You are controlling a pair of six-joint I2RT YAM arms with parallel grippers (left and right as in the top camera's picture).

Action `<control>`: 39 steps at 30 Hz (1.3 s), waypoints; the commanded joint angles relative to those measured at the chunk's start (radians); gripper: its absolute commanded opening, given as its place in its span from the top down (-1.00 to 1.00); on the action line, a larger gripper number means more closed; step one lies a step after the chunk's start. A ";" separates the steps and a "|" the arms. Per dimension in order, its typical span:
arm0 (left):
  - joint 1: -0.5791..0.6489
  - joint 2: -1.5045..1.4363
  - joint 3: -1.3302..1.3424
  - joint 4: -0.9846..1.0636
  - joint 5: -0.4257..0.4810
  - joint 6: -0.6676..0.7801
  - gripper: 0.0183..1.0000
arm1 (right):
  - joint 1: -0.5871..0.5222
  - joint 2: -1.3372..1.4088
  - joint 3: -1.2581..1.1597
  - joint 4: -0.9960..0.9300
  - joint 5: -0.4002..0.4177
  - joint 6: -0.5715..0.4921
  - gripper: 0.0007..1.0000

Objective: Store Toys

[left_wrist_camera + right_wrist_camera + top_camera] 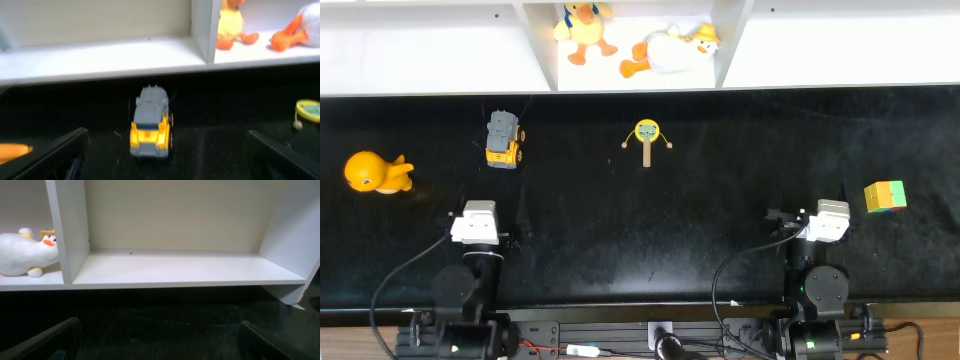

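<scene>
Top view shows a black worktop (720, 180) with a white shelf unit (540, 45) along its far edge, divided into three compartments.

Stored items: the middle compartment holds two toys. We identify a yellow plush duck with orange feet (584, 28), sitting upright at the left of the compartment. A white plush duck with an orange bill and feet (670, 50) lies on its side just beside it, at the right.

Items on the worktop:
1. A yellow-and-grey plastic toy truck (504, 138) stands on its wheels, left of centre and near the shelf.
2. An orange rubber duck (377, 172) sits upright near the left edge, well apart from the truck.
3. A small green-faced rattle drum on a wooden stick (647, 138) lies flat near the centre.
4. A multi-coloured block cube (884, 196) rests near the right edge.

Left hand (166, 165): the fingers stand wide apart and hold nothing. The left wrist view places the truck straight ahead of the hand, in line with the gap between the fingers and not touching either one. The grey end of the truck points towards the shelf.

Right hand (160, 330): the fingers stand wide apart and hold nothing. We see it well above the worktop, facing the right compartment of the shelf. The cube lies to its right, apart from it.
</scene>
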 commanded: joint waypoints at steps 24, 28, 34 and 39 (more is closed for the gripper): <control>0.998 0.999 0.844 -0.679 0.618 0.606 -1.00 | -0.003 -0.009 -0.013 0.003 -0.009 0.007 -0.99; 1.014 1.010 0.844 -0.645 0.523 0.608 -1.00 | -0.003 -0.009 -0.013 0.003 -0.009 0.007 -0.99; 1.016 1.104 0.844 -0.563 0.407 0.607 -1.00 | -0.003 -0.009 -0.013 0.003 -0.009 0.007 -0.99; 1.004 1.234 0.846 -0.444 0.445 0.602 -1.00 | -0.003 -0.009 -0.013 0.003 -0.009 0.007 -0.99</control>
